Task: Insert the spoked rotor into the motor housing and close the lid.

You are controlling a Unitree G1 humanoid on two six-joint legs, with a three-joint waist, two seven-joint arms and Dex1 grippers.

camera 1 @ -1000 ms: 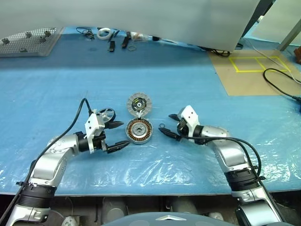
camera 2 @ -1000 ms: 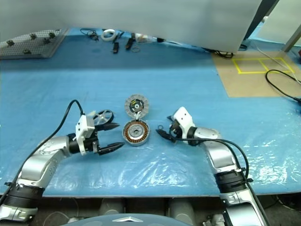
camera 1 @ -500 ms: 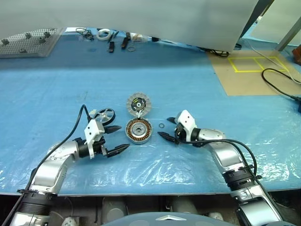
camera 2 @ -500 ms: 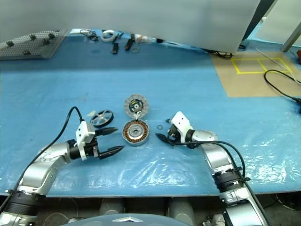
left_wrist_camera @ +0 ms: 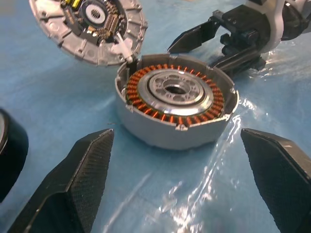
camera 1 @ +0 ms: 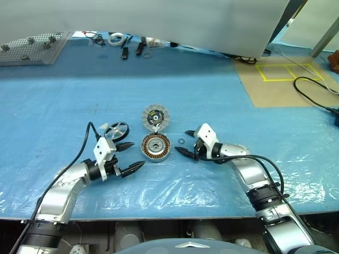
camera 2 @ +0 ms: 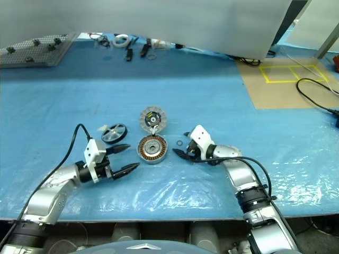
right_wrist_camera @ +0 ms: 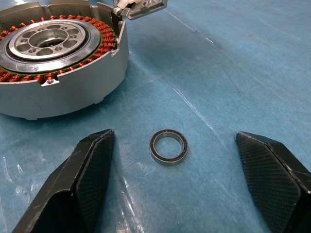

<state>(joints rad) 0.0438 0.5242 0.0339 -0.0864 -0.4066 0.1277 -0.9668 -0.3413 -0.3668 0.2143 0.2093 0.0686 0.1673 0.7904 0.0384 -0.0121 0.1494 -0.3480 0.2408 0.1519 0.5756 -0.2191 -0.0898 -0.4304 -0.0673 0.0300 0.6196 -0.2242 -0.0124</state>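
Both your arms have sunk toward the table: left claw (camera 1: 130, 156) spread, lower left beside the spoked rotor (camera 1: 117, 130); motor housing (camera 1: 157, 146) centre, lid (camera 1: 155, 116) above; right claw (camera 1: 185, 142) spread, empty.
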